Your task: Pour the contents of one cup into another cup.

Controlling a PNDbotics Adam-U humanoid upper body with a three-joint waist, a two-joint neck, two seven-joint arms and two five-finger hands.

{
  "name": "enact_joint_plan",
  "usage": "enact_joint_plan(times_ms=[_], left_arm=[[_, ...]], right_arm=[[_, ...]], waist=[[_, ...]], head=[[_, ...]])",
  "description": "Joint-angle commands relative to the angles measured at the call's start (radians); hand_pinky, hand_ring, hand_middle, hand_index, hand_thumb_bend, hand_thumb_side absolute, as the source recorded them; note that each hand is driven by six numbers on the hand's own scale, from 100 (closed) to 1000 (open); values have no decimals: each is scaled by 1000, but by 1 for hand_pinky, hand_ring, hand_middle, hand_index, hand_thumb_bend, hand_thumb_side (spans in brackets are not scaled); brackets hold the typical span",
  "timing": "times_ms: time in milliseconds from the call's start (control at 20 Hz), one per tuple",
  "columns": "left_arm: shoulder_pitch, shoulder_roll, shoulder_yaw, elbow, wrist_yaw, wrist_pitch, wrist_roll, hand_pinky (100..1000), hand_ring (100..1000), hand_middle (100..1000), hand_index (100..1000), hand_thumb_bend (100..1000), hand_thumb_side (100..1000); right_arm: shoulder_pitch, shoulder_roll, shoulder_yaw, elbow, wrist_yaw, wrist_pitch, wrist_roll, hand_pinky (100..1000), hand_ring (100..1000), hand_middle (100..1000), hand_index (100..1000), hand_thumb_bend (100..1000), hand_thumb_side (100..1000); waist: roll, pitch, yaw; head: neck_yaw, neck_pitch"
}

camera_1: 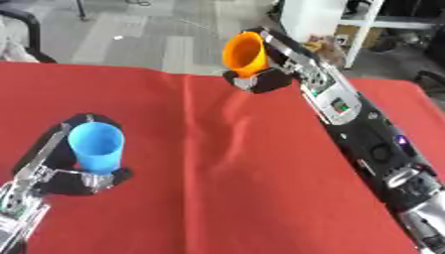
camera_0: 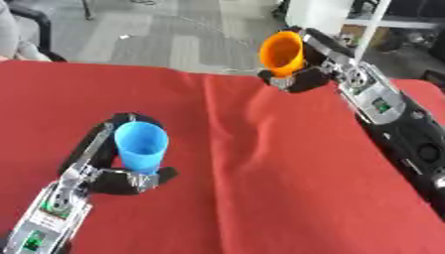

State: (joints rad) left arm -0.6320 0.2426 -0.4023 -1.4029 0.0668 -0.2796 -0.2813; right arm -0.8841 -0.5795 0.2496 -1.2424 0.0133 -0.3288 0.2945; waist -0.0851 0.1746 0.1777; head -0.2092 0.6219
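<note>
The blue cup [camera_0: 141,146] is held upright above the red worktop [camera_0: 278,188], the left hand [camera_0: 121,171] curled around it. Far to its right and beyond it, the right hand [camera_0: 300,74] grips the orange cup [camera_0: 281,52], raised and tilted, mouth facing the camera, well apart from the blue cup.

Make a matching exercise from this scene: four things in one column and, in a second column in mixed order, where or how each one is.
1. orange cup
2. blue cup
3. left hand
4. red cloth

A. upright, near the table's left side
B. spread over the table
C. held up at the far edge
D. curled round the blue cup

Pairs: 1-C, 2-A, 3-D, 4-B
</note>
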Motion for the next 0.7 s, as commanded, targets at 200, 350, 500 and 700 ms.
enact_joint_plan(times_ms=[200,350,500,700], left_arm=[[-35,15,-5,80,-30,-22,-57,338,419,464,616,626,100],[-57,-8,4,130,-58,-39,-55,341,420,465,617,626,100],[-83,-35,13,167,-92,-59,-40,344,423,466,617,625,100],[-110,-68,29,211,-135,-83,2,347,425,467,618,619,100]], right_arm=[[-67,1,49,-110,-24,20,42,623,422,457,645,275,100],[-88,32,68,-120,0,25,56,625,424,459,647,258,100],[-102,72,84,-107,23,21,71,625,424,459,647,260,100],[-120,119,98,-91,43,8,85,624,423,459,646,262,100]], waist=[[-4,-24,-7],[-11,-27,-5],[-18,-29,-4],[-27,-34,-11]], head=[[-2,-5],[-6,-5],[-6,-6],[0,-9]])
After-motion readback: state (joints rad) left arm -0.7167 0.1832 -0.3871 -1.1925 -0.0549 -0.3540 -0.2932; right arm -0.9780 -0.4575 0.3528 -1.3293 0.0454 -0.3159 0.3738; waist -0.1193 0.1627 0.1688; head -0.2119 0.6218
